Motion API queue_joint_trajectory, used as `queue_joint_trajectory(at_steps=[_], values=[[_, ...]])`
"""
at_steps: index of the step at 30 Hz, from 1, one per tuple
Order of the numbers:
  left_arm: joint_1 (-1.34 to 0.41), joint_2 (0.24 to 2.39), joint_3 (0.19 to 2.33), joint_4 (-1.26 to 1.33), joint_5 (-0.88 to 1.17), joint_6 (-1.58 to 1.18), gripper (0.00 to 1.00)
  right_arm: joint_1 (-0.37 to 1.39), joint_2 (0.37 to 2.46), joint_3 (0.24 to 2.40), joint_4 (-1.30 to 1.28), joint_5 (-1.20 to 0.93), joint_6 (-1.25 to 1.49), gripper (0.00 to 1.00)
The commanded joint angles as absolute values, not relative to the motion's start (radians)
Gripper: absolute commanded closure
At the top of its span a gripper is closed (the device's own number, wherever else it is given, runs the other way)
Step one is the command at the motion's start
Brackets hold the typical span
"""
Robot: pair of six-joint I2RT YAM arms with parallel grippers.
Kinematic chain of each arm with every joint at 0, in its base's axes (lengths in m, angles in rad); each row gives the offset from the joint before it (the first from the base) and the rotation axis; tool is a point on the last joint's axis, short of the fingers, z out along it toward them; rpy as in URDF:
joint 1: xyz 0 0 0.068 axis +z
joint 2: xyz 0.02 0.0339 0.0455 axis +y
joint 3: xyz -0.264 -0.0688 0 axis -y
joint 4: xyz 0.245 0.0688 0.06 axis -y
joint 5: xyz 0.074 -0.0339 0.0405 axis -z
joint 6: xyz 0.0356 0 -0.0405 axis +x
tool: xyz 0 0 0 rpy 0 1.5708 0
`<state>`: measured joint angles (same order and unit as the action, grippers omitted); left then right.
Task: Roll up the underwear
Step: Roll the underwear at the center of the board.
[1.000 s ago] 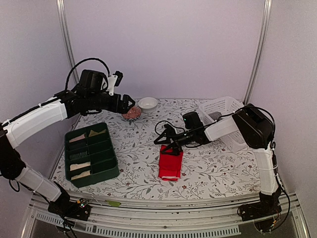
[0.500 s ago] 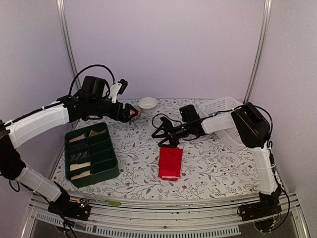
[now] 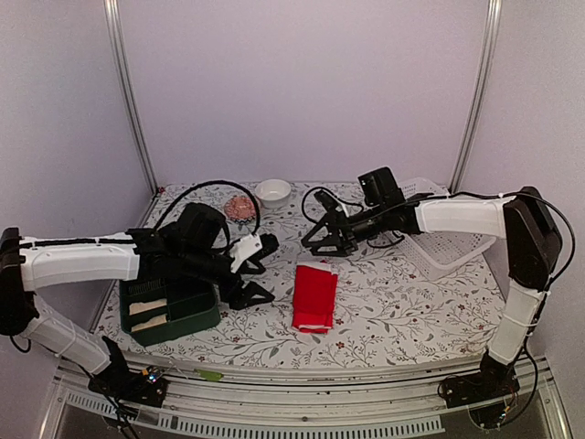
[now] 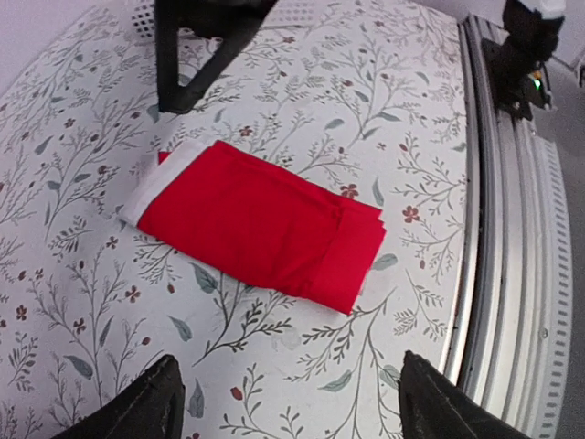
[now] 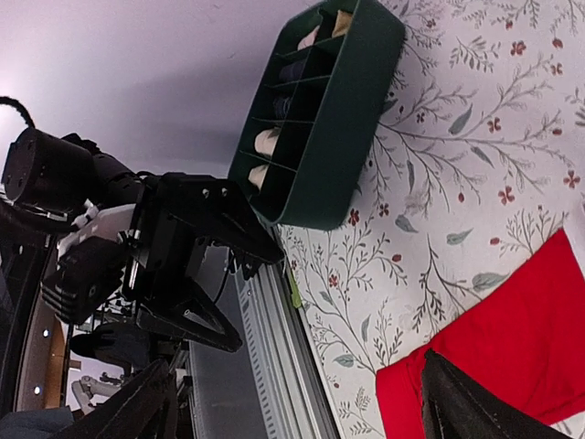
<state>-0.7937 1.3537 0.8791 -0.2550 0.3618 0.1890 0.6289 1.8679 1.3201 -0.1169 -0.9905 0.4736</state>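
- A flat, folded rectangle of bright red cloth underwear (image 3: 314, 296) is seen lying near the middle of a white desk (image 3: 402, 311) printed with leaves and flowers. A white band is shown along its far edge.
- The left end effector (image 3: 264, 269) is held just to the left of the underwear, with its fingers spread wide and nothing gripped.
- The right end effector (image 3: 322, 243) is poised just beyond the far, banded edge. It is also spread wide and empty.
- A dark green plastic tray with compartments (image 3: 196, 320) is set at the left of the desk, with pale rolls seen inside.
- The rolling step is judged not yet begun, as no part of the red cloth is turned over.
- For the next move, a short edge would likely need to be pinched and curled over itself while the rest is kept flat.
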Motion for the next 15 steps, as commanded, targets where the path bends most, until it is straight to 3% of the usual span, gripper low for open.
queue_joint_trajectory(at_steps=[1, 8, 15], values=[[-0.899, 1.388, 0.816, -0.143, 0.288, 0.368, 0.22, 0.624, 1.848, 1.186, -0.196, -0.983, 0.413, 0.12], [-1.029, 1.491, 0.773, -0.019, 0.16, 0.462, 0.25, 0.645, 1.878, 1.108, -0.151, -1.028, 0.428, 0.33], [-1.094, 1.606, 0.775, 0.075, 0.13, 0.501, 0.39, 0.658, 1.964, 1.121, -0.134, -1.059, 0.455, 0.69]])
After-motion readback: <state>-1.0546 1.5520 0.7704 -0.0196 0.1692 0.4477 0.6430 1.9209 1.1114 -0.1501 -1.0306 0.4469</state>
